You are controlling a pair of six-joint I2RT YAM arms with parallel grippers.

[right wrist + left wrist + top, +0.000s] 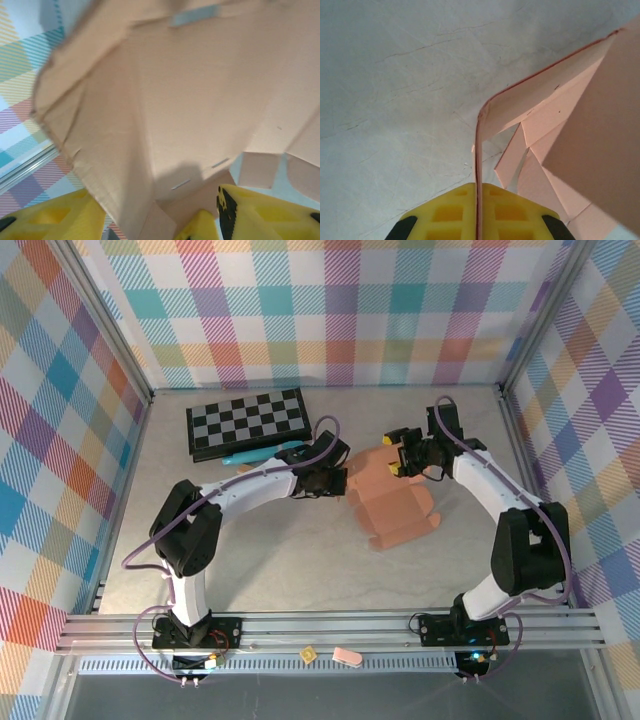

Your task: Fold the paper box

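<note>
While the box (pixel 395 508) sits half-raised on the worktop (pixel 260 560), just right of the board (pixel 248 422) and nearer to us, we read this as the wall-raising step, task maybe midway. The left claw (pixel 477 202) is narrow, pinched on a thin upright side wall, on the box edge that faces the board. The right claw (pixel 157 215) stands wide at the box's end farther from the board, with a panel between its fingers (pixel 50 215). We can't tell if it bears on the card.

Next move, we judge: hold the pinched wall upright, swing the other panel over, tuck the loose flaps. Thin card may buckle off the crease.

A blue item (pixel 245 455) pokes from under the board's near edge, close to the left arm, so there's a bump risk. A tan block (pixel 308 653) and a pink piece (pixel 347 656) lie on the rail (pixel 330 625), well nearer than the board and out of the way.
</note>
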